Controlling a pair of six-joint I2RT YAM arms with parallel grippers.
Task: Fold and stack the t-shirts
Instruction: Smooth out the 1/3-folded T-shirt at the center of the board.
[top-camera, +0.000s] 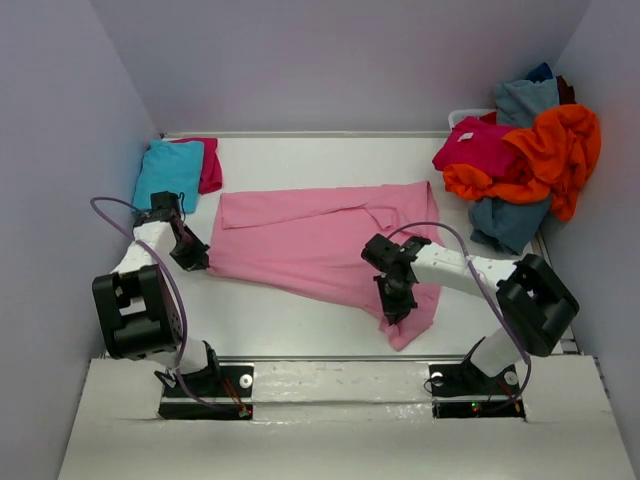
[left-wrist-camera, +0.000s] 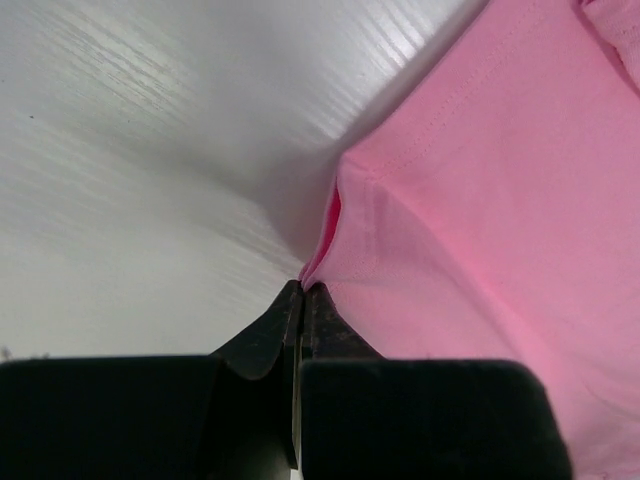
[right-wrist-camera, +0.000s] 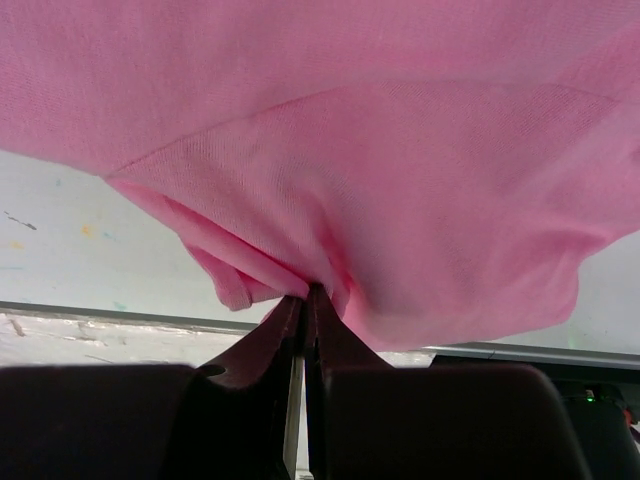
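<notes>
**A:** The left gripper is pinching shut on the edge of the light pink t-shirt; the right gripper is clamping a bunched fold.

**B:** The shirt is lying spread across the table. That thin left bite is probably risking a slip, skewing the fold.

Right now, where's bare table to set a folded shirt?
White table: near strip between left gripper and right gripper, in front of light pink cloth t-shirt; far strip behind it. Crowded: folded turquoise shirt far-left, orange-magenta shirt heap far-right.
</notes>
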